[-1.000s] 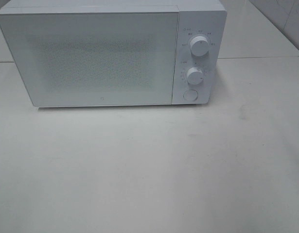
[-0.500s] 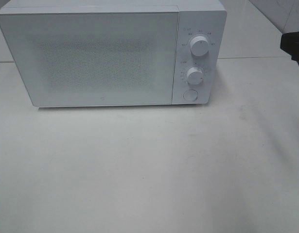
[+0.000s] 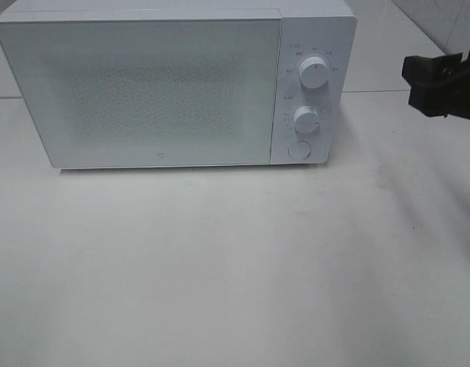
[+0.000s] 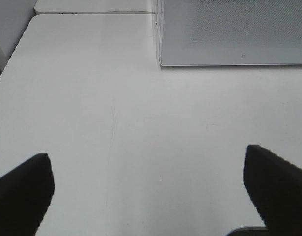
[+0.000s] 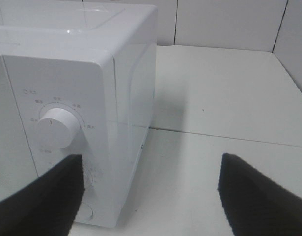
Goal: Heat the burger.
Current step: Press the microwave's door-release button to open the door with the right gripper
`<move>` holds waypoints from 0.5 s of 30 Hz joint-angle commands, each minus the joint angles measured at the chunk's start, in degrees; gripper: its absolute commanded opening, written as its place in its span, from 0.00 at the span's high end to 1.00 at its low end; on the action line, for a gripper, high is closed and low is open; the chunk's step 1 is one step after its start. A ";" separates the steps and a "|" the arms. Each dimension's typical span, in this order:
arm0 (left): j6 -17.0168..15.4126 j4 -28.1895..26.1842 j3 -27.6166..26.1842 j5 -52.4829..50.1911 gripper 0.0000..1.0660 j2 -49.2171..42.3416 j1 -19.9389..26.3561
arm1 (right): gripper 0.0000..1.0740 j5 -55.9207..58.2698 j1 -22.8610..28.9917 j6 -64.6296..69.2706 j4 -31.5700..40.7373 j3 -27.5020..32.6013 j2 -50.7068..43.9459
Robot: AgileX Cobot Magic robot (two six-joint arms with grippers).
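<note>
While wide apart, right fingers (image 5: 38,201) beside microwave (image 5: 92,59).

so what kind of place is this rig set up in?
Probably a staged kitchen corner or lab test bench, not a real home kitchen. A white microwave with two dials sits alone on a plain white table, with a tiled wall behind it.

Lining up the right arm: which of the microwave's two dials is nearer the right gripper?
The upper dial, roughly level with the right gripper; the lower dial sits beneath, above the round button.
</note>
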 commanded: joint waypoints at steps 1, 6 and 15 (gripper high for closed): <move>-0.34 0.11 0.06 -0.63 0.06 -1.09 0.23 | 0.31 -8.54 -0.34 -1.83 4.53 2.01 2.92; -0.34 0.11 0.06 -0.63 0.06 -1.09 0.23 | 0.31 -15.93 4.76 -3.90 11.29 4.70 7.39; -0.34 0.11 0.06 -0.63 0.06 -1.09 0.23 | 0.31 -25.73 16.96 -10.89 22.69 5.21 15.70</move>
